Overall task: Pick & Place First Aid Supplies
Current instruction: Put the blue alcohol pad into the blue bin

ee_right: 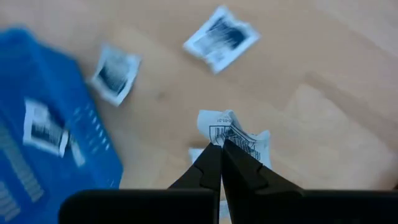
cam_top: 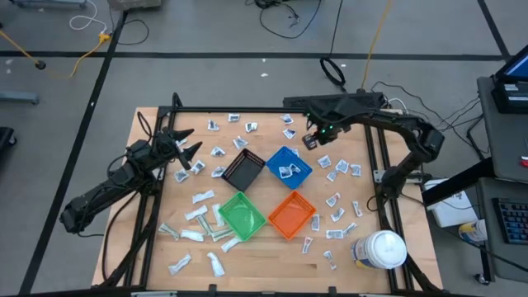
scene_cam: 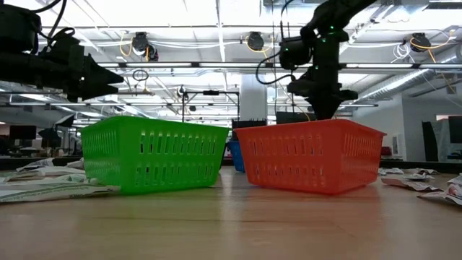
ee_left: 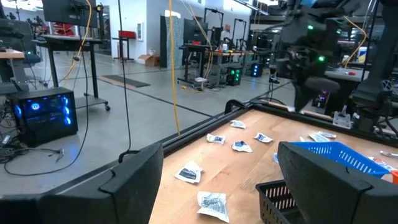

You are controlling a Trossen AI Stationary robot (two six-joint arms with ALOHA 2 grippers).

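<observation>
The right gripper (ee_right: 221,149) pinches a packet (ee_right: 239,138) above the desk (cam_top: 346,268), beside the blue bin (cam_top: 289,167). The left gripper (cam_top: 188,146), jaws spread, hangs near the desk's left edge.

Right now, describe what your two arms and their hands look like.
Both arms are dark, nearly black, built of slim jointed links with black cables running along them. The left hand ends in two broad, flat, matte black fingers. The right hand has two narrow black fingers tapering to thin tips, and small green indicator lights glow on its wrist housing.
</observation>
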